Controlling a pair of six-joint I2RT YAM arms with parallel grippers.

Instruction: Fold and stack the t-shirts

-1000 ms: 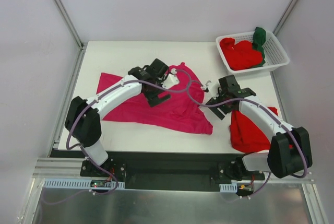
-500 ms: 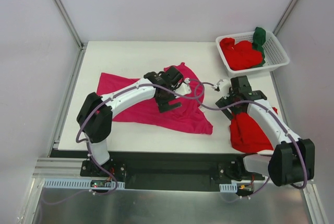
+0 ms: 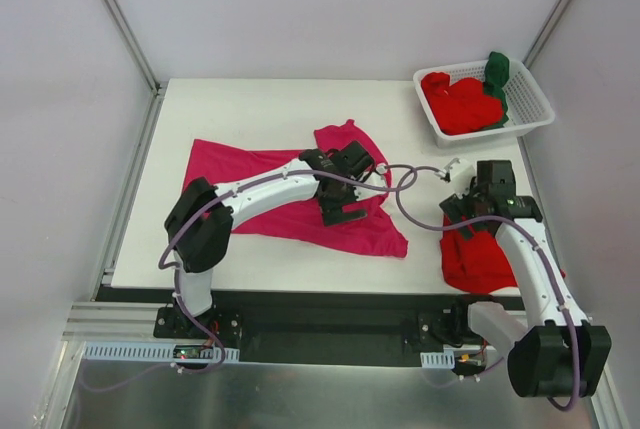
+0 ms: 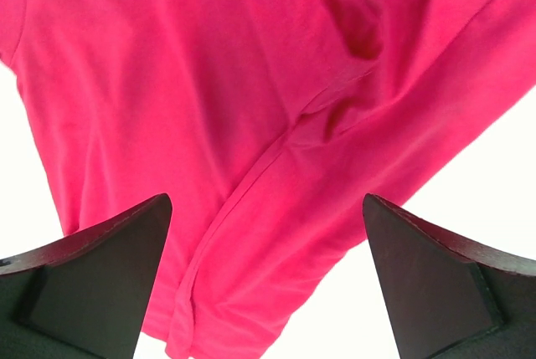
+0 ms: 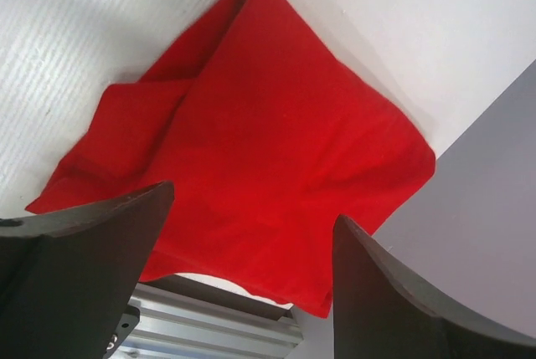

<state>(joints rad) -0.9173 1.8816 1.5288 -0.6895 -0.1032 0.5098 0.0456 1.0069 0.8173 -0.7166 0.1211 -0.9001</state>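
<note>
Magenta t-shirt (image 4: 209, 83) lying directly beneath left fingers (image 4: 100, 267), gaping wide, empty; right fingers (image 5: 84, 258) (open, empty) hovering over folded red t-shirt (image 5: 276, 150).

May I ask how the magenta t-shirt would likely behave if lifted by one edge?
Probably floppy: the magenta t-shirt lies flat with soft creases, so it should drape. Likely light, being thin cloth. Pushed, it would probably bunch.
</note>
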